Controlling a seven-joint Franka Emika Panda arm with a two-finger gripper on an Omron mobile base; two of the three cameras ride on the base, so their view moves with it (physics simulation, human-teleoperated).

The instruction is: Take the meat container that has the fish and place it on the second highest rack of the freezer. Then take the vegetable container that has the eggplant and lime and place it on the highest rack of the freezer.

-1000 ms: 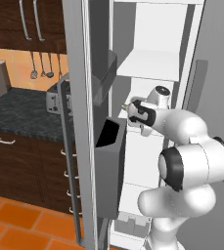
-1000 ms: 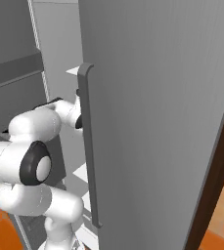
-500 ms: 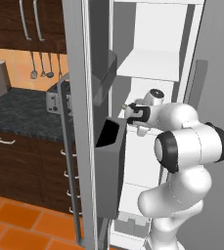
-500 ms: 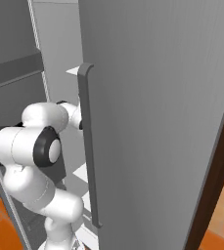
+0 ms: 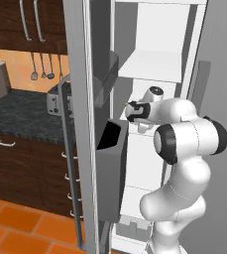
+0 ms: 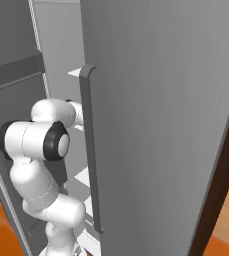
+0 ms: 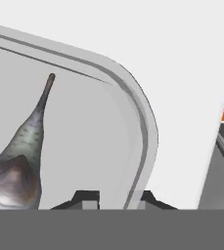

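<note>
Pincer (image 7: 114, 199) tips straddle the rounded rim of the grey meat container (image 7: 140, 127), pinching it. Inside lies the fish (image 7: 20, 161), its long axis running up the hand view, thin end away from the tips. Left base view shows the hand inside the freezer (image 5: 159, 59), container held over a white shelf.

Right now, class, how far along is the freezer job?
Done: nothing certain yet. In hand: the fish lies in its tray, over a white shelf inside the freezer; the end effector straddles the tray rim, grip unclear. Left: set the tray down, let go and withdraw, then put the eggplant and lime container on the top rack.
</note>
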